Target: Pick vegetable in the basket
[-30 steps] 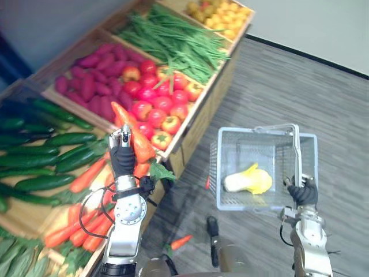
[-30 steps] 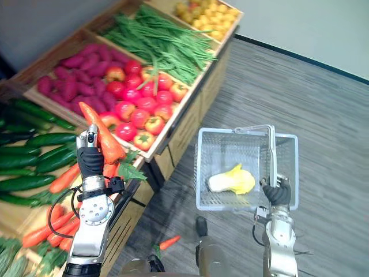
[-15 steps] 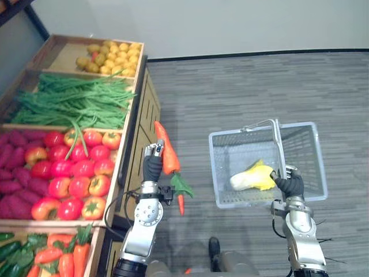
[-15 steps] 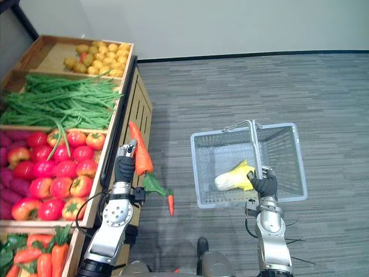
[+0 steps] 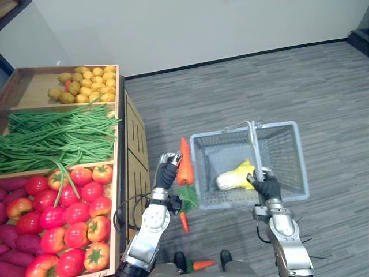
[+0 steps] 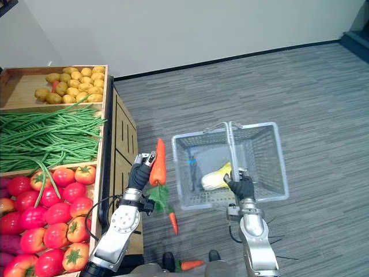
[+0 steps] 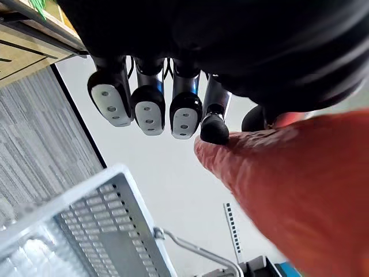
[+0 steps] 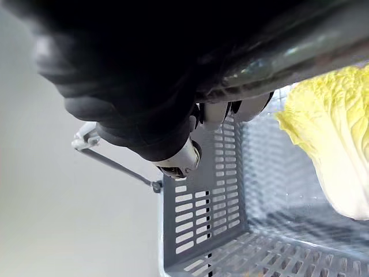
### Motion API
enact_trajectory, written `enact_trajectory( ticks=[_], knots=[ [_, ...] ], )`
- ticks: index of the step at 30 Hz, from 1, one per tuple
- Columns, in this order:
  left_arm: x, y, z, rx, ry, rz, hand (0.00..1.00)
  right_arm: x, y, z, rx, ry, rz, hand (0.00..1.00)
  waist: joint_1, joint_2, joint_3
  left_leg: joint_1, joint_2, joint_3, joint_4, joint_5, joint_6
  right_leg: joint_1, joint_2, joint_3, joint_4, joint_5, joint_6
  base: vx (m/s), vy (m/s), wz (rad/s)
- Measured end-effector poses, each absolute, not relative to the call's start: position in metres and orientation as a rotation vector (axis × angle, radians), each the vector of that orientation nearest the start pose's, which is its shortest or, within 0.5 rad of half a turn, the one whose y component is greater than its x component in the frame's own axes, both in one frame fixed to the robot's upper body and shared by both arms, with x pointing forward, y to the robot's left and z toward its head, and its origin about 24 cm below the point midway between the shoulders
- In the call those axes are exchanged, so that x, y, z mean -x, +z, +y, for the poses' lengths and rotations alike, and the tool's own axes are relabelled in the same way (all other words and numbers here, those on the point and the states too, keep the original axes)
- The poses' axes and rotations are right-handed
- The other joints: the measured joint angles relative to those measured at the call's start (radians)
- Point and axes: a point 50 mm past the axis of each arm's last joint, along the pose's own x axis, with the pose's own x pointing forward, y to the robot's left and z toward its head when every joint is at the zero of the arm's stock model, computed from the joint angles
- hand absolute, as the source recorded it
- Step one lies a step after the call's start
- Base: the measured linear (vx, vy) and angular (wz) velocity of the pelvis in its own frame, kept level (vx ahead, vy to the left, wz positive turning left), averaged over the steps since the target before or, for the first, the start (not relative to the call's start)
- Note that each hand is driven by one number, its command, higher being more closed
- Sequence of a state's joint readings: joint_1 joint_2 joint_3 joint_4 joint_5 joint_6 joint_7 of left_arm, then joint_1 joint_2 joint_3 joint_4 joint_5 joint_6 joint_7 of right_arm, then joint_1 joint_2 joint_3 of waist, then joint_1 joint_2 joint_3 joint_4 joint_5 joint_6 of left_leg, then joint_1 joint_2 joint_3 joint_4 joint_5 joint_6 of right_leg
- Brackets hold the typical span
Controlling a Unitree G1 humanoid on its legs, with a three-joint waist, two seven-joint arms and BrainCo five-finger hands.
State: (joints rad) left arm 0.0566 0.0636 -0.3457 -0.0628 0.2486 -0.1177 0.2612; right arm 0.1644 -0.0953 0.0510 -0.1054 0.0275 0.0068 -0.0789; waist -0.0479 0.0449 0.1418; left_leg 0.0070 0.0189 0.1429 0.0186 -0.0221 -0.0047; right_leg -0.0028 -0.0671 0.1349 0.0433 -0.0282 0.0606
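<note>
gripping carrot [image 5: 184,165] beside basket [image 5: 283,163], perhaps touching

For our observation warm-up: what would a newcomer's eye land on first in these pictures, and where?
The bright orange carrot stands out, held tip up in the left hand just beside the grey basket. Next comes the pale yellow cabbage lying inside that basket, whose handle the right hand grips. On the robot's left, red tomatoes and green beans fill wooden crates.

1 plastic basket [image 5: 285,158], 1 cabbage [image 5: 235,178], 3 carrots [image 5: 184,167], 1 wooden produce stand [image 5: 131,150].
</note>
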Motion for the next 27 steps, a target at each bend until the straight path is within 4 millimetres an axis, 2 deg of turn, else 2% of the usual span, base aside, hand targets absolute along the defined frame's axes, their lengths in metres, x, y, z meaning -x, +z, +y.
enact_trajectory(
  ticks=[5, 9, 13, 14, 19, 27],
  knots=[
    [-0.235, 0.035, 0.073, -0.292, -0.171, -0.120, 1.00, -0.220, 0.027, -0.149, 0.044, 0.042, 0.070, 1.00, -0.009, -0.001, -0.023, 0.027, -0.001, 0.000, -0.057, 0.019, -0.004, 0.005, 0.002, -0.002, -0.012, 0.001, 0.002, 0.04, -0.004, -0.01],
    [-0.243, 0.018, 0.066, -0.384, -0.244, -0.057, 1.00, -0.217, 0.025, -0.127, -0.034, 0.159, 0.084, 1.00, -0.026, -0.014, -0.033, 0.033, 0.000, 0.009, -0.062, 0.019, -0.005, 0.015, 0.001, 0.004, -0.032, 0.001, 0.002, -0.01, -0.010, -0.05],
    [-0.246, 0.002, 0.063, -0.452, -0.280, 0.006, 1.00, -0.214, 0.024, -0.114, -0.126, 0.226, 0.100, 1.00, -0.049, -0.020, -0.037, 0.040, 0.000, 0.019, -0.077, 0.023, -0.007, 0.014, 0.001, 0.009, -0.036, 0.002, 0.002, -0.03, -0.016, -0.07],
    [-0.248, -0.002, 0.063, -0.480, -0.290, 0.024, 0.00, -0.212, 0.023, -0.109, -0.152, 0.258, 0.107, 1.00, -0.049, -0.023, -0.039, 0.042, 0.001, 0.026, -0.081, 0.023, -0.007, 0.012, 0.002, 0.016, -0.040, 0.005, 0.003, -0.01, -0.009, -0.16],
    [-0.257, -0.005, 0.060, -0.544, -0.323, 0.034, 0.00, -0.209, 0.022, -0.101, -0.231, 0.326, 0.128, 1.00, -0.053, -0.027, -0.041, 0.042, 0.000, 0.046, -0.088, 0.023, -0.007, 0.003, 0.002, 0.034, -0.050, 0.014, 0.004, 0.00, -0.010, -0.13],
    [-0.259, -0.010, 0.060, -0.600, -0.332, 0.049, 0.00, -0.206, 0.023, -0.094, -0.265, 0.368, 0.131, 1.00, -0.061, -0.030, -0.043, 0.039, -0.001, 0.046, -0.089, 0.023, -0.007, 0.000, 0.001, 0.032, -0.050, 0.014, 0.004, 0.00, 0.000, 0.00]
  ],
)
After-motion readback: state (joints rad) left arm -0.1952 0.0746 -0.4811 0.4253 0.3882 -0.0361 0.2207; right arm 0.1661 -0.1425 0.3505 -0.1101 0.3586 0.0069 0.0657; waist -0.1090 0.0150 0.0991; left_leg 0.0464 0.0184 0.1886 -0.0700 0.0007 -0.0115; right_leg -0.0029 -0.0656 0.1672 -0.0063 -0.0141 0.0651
